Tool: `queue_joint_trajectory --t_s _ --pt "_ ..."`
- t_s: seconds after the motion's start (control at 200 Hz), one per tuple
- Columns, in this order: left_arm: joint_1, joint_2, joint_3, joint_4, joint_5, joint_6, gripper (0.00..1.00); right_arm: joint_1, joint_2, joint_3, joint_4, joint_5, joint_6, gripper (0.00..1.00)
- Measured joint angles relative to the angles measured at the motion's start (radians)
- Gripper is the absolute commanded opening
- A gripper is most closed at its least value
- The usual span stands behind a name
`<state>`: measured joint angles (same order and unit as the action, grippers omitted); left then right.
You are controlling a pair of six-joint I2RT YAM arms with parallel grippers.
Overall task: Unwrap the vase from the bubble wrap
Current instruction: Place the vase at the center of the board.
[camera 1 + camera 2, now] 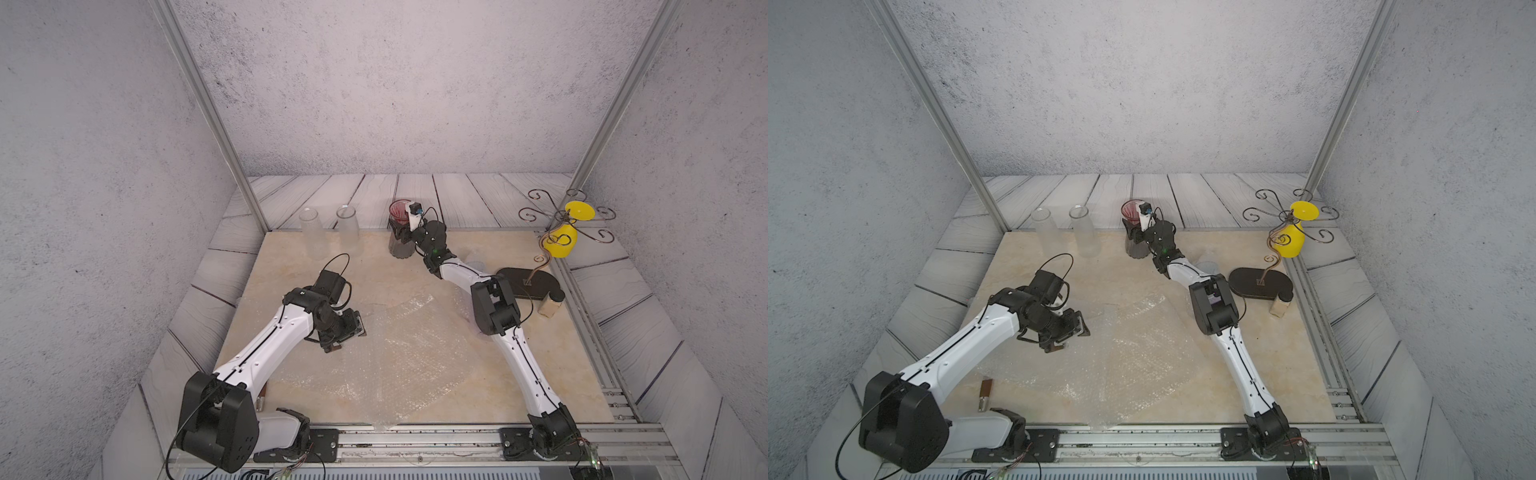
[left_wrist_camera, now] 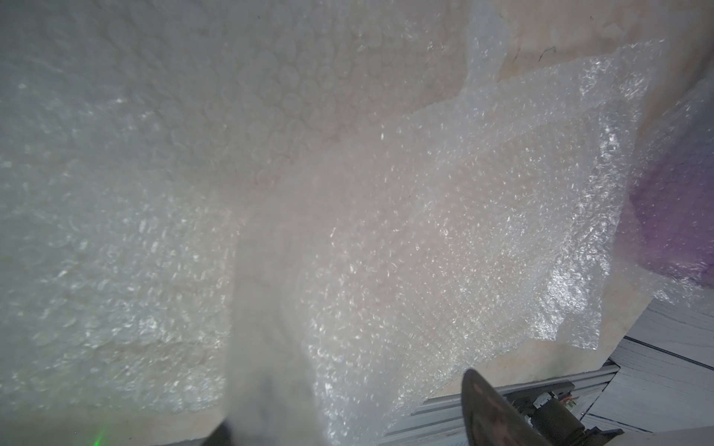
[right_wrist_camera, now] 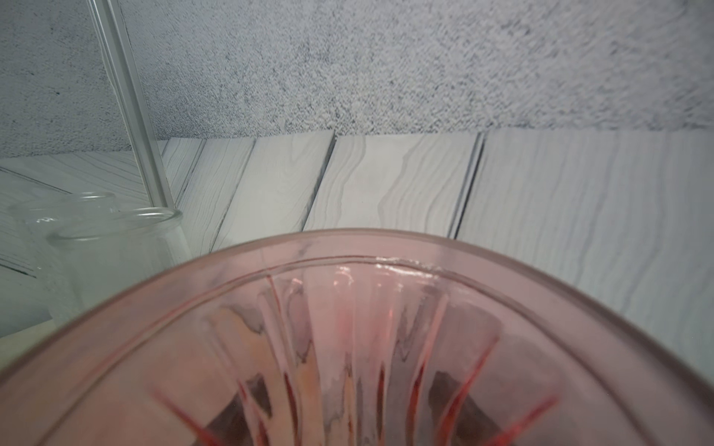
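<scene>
Marble tabletop (image 1: 565,357), in both top views, bears the bubble wrap (image 1: 407,353) spread flat, our left gripper (image 1: 347,338) at its edge, our right gripper (image 1: 398,232) against the upright vase (image 1: 400,210) behind. Left wrist: fingers (image 2: 485,409) wide apart, clamping nothing. Right wrist: pink vase (image 3: 347,347) rim up close; we cannot tell that grip.

Two clear glass vases (image 1: 310,235) (image 1: 348,230) are counted at the far edge of the bench (image 1: 374,270), and one pink ribbed glass vase (image 1: 400,250) beside them. One yellow vase (image 1: 562,246) is seen by the far right corner. One wire stand (image 1: 528,282) and one small lidded jar (image 1: 550,305) are counted along the right edge. One small brown tube (image 1: 985,392) is found near the near left corner. Bubble wrap (image 1: 399,353) is spread mid-bench, but its sheets cannot be counted. Two robot arms (image 1: 266,349) (image 1: 519,361) are seen.
</scene>
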<state>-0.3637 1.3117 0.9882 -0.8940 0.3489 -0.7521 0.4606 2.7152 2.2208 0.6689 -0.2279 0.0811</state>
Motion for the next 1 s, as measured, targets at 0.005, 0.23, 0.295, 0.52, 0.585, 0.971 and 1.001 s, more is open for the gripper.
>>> queue_joint_trajectory --t_s 0.005,0.23,0.295,0.52,0.585,0.971,1.001 --pt "0.000 0.000 0.000 0.000 0.000 -0.001 0.73 0.000 -0.002 -0.002 -0.001 0.000 0.000 0.81" --pt "0.004 0.044 0.006 0.008 0.013 -0.006 0.77 -0.003 -0.012 -0.040 -0.020 0.013 -0.015 0.99" --pt "0.004 0.054 0.006 0.010 0.016 -0.006 0.78 -0.003 -0.023 -0.055 -0.023 0.015 -0.023 0.99" --pt "0.008 0.060 0.006 0.013 0.022 -0.006 0.79 -0.005 -0.053 -0.095 -0.021 0.019 -0.034 0.99" --pt "0.012 0.063 0.007 0.015 0.023 -0.005 0.79 -0.006 -0.059 -0.104 -0.021 0.018 -0.033 0.99" --pt "0.041 0.095 0.007 0.040 0.006 0.005 0.85 -0.007 -0.155 -0.220 -0.021 0.002 -0.063 0.99" --pt "0.048 0.096 0.007 0.041 0.002 0.009 0.85 -0.008 -0.170 -0.235 -0.021 -0.002 -0.067 0.99"
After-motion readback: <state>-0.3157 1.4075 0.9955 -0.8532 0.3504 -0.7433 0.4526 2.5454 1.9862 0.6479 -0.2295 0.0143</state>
